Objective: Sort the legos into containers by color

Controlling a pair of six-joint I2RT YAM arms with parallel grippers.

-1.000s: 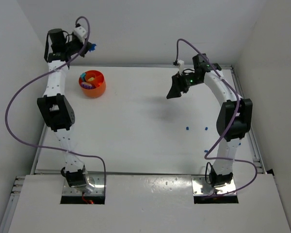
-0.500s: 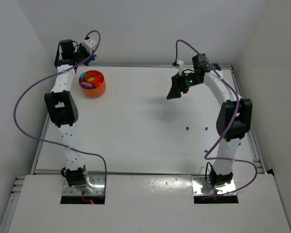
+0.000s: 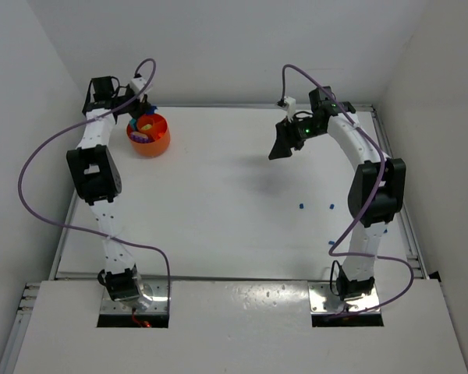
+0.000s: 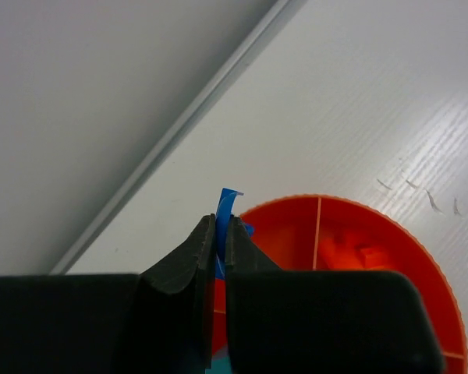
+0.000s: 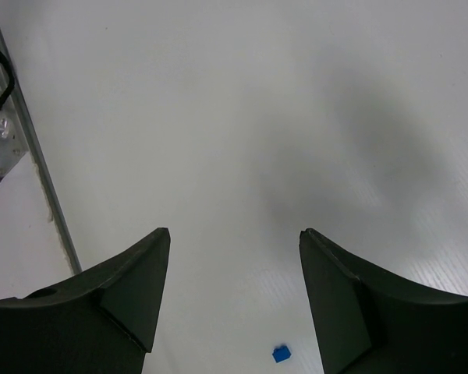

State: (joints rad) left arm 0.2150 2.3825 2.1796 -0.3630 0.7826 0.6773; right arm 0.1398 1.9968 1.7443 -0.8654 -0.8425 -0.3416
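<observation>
White bench [image 3: 218,202] is bearing an orange bowl [image 3: 157,146] at eleven o'clock; left gripper [image 4: 220,230] is pinching a blue lego [image 4: 228,202], likely light and slick, by its faces; right gripper [image 5: 235,232] is gaping.

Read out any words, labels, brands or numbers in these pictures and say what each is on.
No text can be read anywhere. The orange bowl, the blue lego pinched in the left tool, the open right tool and the white table show no words, labels or numbers.
</observation>
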